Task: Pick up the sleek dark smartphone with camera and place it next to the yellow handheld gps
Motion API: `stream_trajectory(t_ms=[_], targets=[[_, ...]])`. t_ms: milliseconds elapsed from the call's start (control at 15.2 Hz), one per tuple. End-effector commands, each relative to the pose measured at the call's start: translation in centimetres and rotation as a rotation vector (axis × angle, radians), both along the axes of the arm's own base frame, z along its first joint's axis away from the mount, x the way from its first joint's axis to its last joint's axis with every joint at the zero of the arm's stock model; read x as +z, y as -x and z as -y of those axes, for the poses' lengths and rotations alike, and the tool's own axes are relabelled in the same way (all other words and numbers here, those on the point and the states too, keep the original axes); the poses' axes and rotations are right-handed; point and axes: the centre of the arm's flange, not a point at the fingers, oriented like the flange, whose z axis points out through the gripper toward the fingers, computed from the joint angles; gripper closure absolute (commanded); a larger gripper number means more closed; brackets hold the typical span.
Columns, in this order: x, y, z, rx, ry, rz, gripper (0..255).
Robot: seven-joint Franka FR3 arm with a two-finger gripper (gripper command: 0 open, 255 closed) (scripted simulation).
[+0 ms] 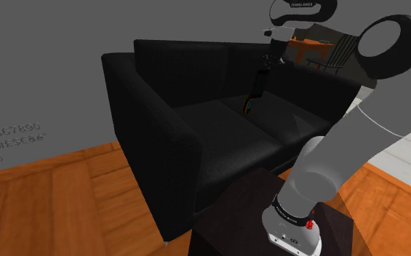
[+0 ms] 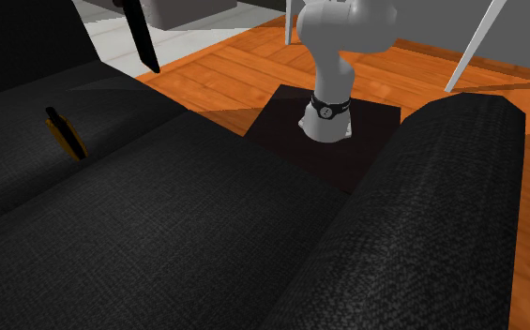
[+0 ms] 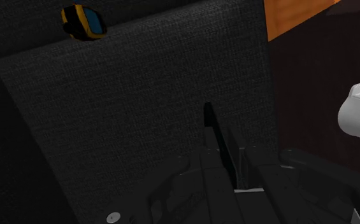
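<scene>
1. On the wrist view I read the gripper point(image 3: 226, 167) as pinching the smartphone point(image 3: 211, 130). The 2 black fingers press on its flat faces, and the dark slab stands edge-on between them, pointing away from the hand.
2. The smartphone hangs in the air, clear of the sofa point(image 1: 160, 138). In the shoulder view it dangles nearly upright in front of the backrest.
3. The gps point(image 2: 66, 133) lies out on the seat, by the seam between the two cushions, below the smartphone and apart from it.
4. The wrist view gives me the yellow rim and blue screen of the gps. The second exterior view gives me only its thin yellow-and-black edge, tilted by the seam.
5. The second exterior view also shows the smartphone's lower tip toward that view's right of the gps.
6. Farther out, the arm point(image 2: 333, 56) rises from the dark stand point(image 2: 286, 112), which sits on a wood floor point(image 2: 244, 66) just in front of the sofa.
</scene>
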Motion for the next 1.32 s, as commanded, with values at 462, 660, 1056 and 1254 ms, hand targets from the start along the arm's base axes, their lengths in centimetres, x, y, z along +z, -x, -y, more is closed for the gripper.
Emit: stream_trajectory(t_ms=[462,660,1056,1254], targets=[[0.3,2.4,11.6,0.003,0.001,0.0,255],[0.3,3.0,14.6,0.003,0.001,0.0,255],[-2.8,3.0,14.6,0.003,0.001,0.0,255],[-4.4,3.0,14.6,0.003,0.001,0.0,255]])
